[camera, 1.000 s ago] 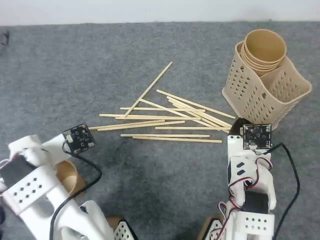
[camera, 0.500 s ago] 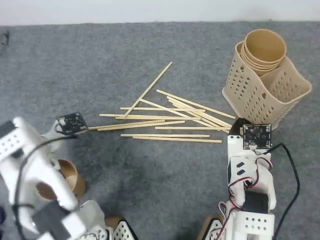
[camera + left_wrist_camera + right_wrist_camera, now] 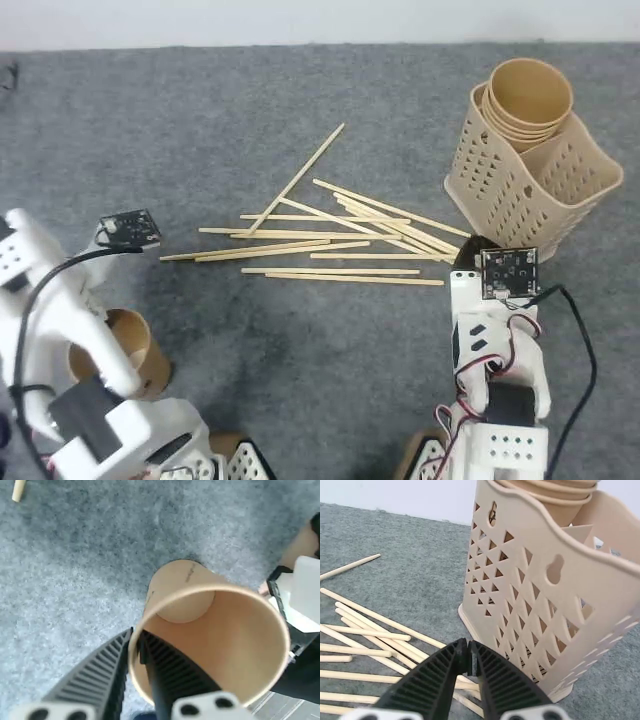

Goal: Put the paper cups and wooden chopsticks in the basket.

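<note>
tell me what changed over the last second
The left arm swung leftward in the high view, uncovering the cup, whose rim the left claw pinches. The cup hardly shifted. The right claw, basket and chopsticks stayed put.

- Basket (image 3: 510, 190): beige perforated plastic with two compartments, standing upright at 2 o'clock in the high view. The triangular holes in its wall (image 3: 545, 590) are seen from the right wrist.
- Stacked paper cups (image 3: 527, 95): tan, nested mouth-up in the basket's far compartment, with the rims (image 3: 555, 495) raised above its edge.
- Single paper cup (image 3: 125, 350): tan, at 8 o'clock in the high view. It is upright, mouth open, and its wall (image 3: 215, 645) is pinched by the left gripper (image 3: 136, 635).
- Wooden chopsticks (image 3: 330, 245): about a dozen pale sticks laid flat at centre, overlapping. Most are aligned 9-to-3, one is slanted toward 1 o'clock, and several (image 3: 370, 635) end near the basket's foot.
</note>
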